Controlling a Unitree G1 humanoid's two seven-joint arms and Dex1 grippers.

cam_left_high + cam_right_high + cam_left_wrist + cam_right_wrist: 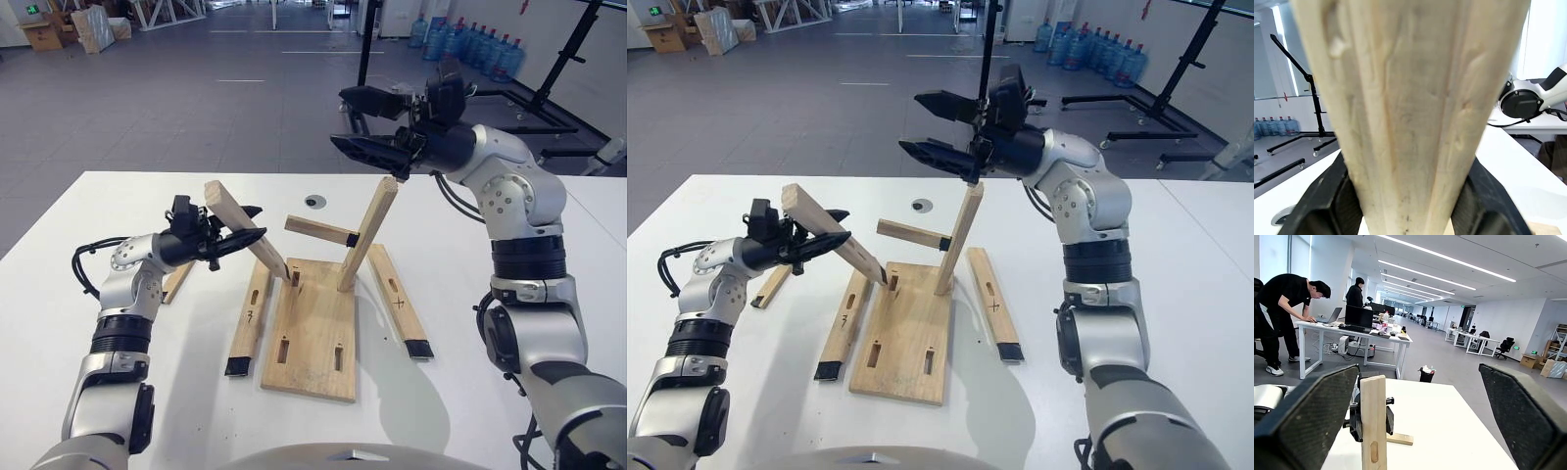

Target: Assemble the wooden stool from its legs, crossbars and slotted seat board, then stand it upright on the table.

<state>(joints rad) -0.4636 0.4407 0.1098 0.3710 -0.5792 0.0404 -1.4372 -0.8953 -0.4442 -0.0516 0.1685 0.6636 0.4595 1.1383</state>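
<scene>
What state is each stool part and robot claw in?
Seat board: flat on table, slots up.
Standing leg: tilted in board, crossbar attached.
Held leg: slanted, end at slot.
Left gripper: shut on held leg.
Right gripper: open above standing leg.
Left loose leg: lying flat.
Right loose leg: lying flat.

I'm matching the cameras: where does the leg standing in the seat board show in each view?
Left eye view: upright leg, just right of centre, below the right claw.
Right eye view: centre.
Left wrist view: hidden, probably behind the held leg in the left claw.
Right wrist view: out of sight.
Shared landmark: the white table.
</scene>
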